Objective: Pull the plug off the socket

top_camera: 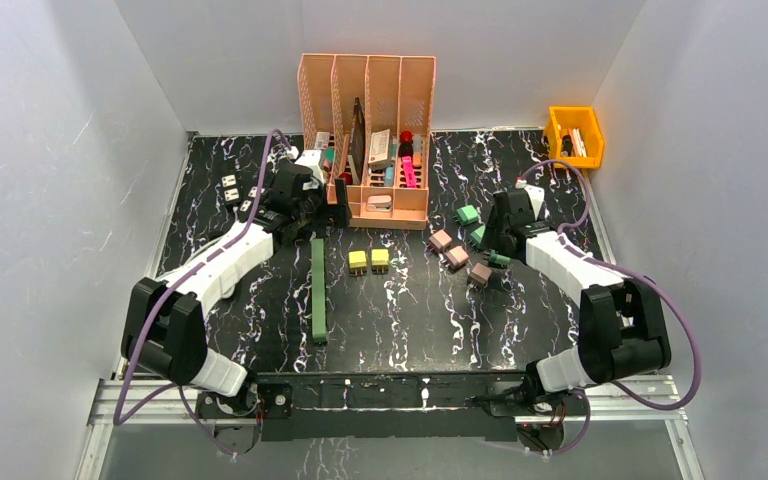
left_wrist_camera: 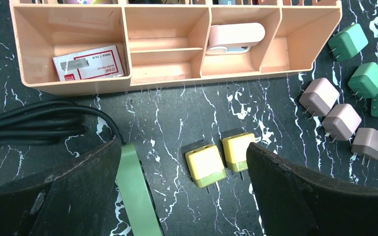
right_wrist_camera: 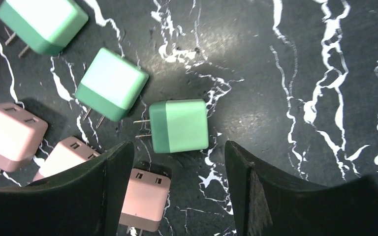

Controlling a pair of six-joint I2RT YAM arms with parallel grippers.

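Your right gripper [right_wrist_camera: 178,146] hangs wide open and empty over a loose green plug [right_wrist_camera: 179,125], your left gripper [left_wrist_camera: 183,150] even wider open and empty above the socket strip [left_wrist_camera: 137,196], probably to brace it.

My bench is a black marble-pattern tabletop [top_camera: 410,330] with white veins. Plain pale grey walls box it in: left wall [top_camera: 40,200], back wall [top_camera: 490,40], right wall [top_camera: 720,150]. A peach plastic desk organiser [top_camera: 317,90] stands at the back, and an orange-yellow plastic bin [top_camera: 554,130] sits in the far right corner. The light is even.
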